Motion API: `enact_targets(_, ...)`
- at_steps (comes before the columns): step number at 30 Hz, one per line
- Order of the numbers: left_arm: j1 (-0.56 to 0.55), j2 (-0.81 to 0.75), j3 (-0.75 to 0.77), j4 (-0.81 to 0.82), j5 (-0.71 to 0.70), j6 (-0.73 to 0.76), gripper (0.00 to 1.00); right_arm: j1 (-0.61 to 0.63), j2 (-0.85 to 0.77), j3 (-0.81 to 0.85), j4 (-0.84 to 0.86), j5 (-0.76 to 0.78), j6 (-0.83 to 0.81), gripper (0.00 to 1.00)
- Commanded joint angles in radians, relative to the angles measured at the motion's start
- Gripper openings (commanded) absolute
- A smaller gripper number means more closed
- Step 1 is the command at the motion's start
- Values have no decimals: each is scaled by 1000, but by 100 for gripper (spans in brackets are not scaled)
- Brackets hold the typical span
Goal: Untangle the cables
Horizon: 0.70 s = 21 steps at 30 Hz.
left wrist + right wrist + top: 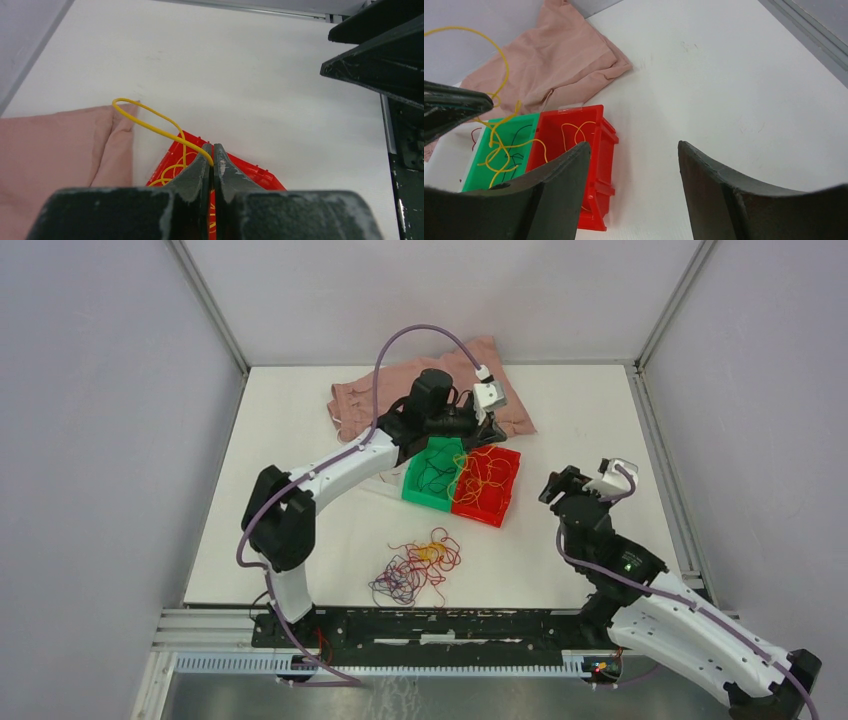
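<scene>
A tangled clump of red, orange-yellow and dark blue-purple cables [415, 565] lies on the table near the front. My left gripper [488, 438] hangs over the red bin [490, 502], shut on a single yellow cable [145, 119] that loops up from the jaws [213, 147] and trails down into the bin. More yellow cables lie in the red bin [599, 150]. Dark strands lie in the green bin [418, 490], with yellow ones draped over it. My right gripper [555, 485] stands open to the right of the bins, with nothing between its fingers [631, 150].
A pink cloth [355, 400] lies crumpled behind the two bins, which stand side by side mid-table. The left arm's link stretches diagonally from the front left to the bins. Grey walls enclose the table on three sides.
</scene>
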Motion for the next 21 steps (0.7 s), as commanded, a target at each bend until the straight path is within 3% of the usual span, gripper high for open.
enact_targets(1, -9, -17, -18, -13, -5, 39, 11, -24, -19, 15, 20, -27, -16, 72)
enact_targets(7, -25, -25, -45, 2, -8, 36, 12, -57, -6, 20, 36, -86, -18, 71)
enact_targets(15, -60, 78, 176, -10, -10, -31, 7, -77, -12, 15, 34, -110, 6, 71)
enact_targets(21, -77, 125, 192, 7, 1, -72, 5, -89, -12, 28, 16, -117, 4, 71)
